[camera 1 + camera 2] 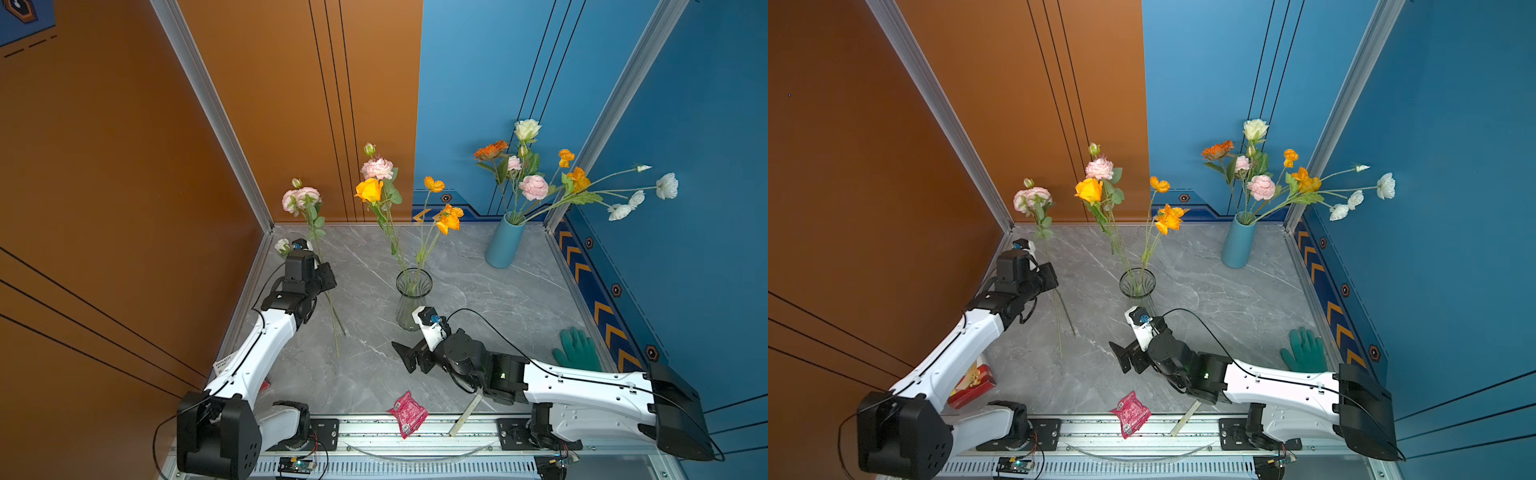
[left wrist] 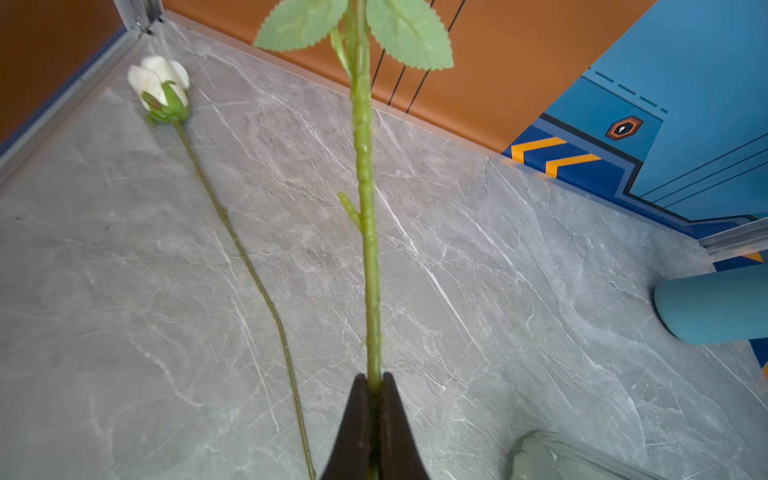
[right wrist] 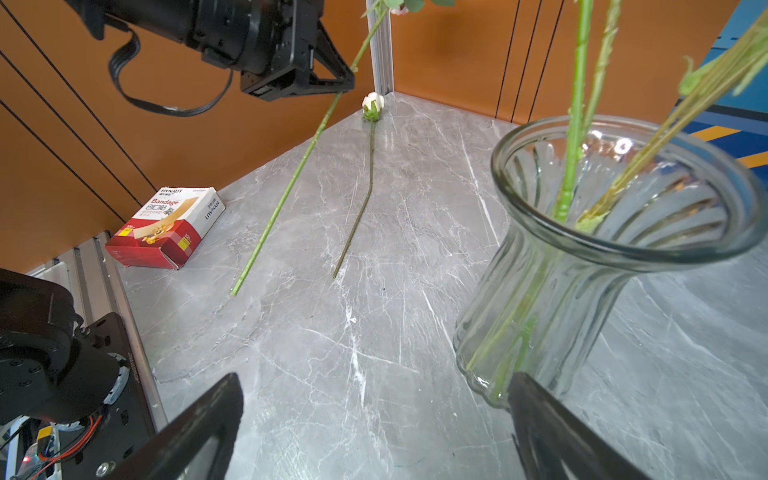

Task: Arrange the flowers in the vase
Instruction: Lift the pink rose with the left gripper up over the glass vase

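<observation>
The left gripper [image 2: 376,376] clamps the pink flower [image 2: 365,208] mid-stem, bloom above the fingers, long tail below. That tail must clear the glass vase [image 1: 413,291] rim, well aside, then drop straight in. The right gripper [image 3: 376,378] stands wide and empty beside it.

The light is bright and even. Shadows on the grey table [image 1: 478,299] are soft and faint. Little shiny spots sit on the glass vase [image 3: 602,257]. The flower stem [image 2: 365,208] close to the left wrist camera looks a bit fuzzy. In both top views the wall posts [image 1: 208,99] lean out toward the picture edges.
</observation>
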### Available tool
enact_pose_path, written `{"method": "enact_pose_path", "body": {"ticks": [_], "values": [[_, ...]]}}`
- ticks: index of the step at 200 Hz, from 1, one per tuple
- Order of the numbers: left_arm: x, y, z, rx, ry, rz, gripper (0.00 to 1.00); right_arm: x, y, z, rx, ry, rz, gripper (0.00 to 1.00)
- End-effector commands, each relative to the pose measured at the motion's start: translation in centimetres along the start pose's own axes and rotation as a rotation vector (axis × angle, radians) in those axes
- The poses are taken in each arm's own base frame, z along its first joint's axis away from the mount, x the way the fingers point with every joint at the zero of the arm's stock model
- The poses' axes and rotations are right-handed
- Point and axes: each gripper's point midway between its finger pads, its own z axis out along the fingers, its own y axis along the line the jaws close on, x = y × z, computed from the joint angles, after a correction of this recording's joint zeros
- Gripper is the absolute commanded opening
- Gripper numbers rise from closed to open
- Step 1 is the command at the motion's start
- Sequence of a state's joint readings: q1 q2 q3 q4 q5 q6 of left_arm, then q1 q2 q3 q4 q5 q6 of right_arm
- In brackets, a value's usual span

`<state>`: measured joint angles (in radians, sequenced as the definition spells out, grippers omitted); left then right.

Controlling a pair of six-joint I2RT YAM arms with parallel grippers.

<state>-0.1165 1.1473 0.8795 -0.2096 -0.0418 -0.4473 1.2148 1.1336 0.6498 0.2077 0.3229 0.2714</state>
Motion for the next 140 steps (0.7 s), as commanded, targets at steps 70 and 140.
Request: {"method": "enact_pose_path", "body": {"ticks": [70, 140], "values": [[-6.7, -5.1, -11.3, 0.266, -0.358, 0.012, 0.0, 0.2, -1.8, -2.0, 0.075, -0.008, 0.001, 1.0], [-9.7, -21.0, -22.0, 0.832, -0.653, 0.138, 0.0, -0.7, -4.3, -3.0, 0.114, -0.032, 0.048, 1.0]]}}
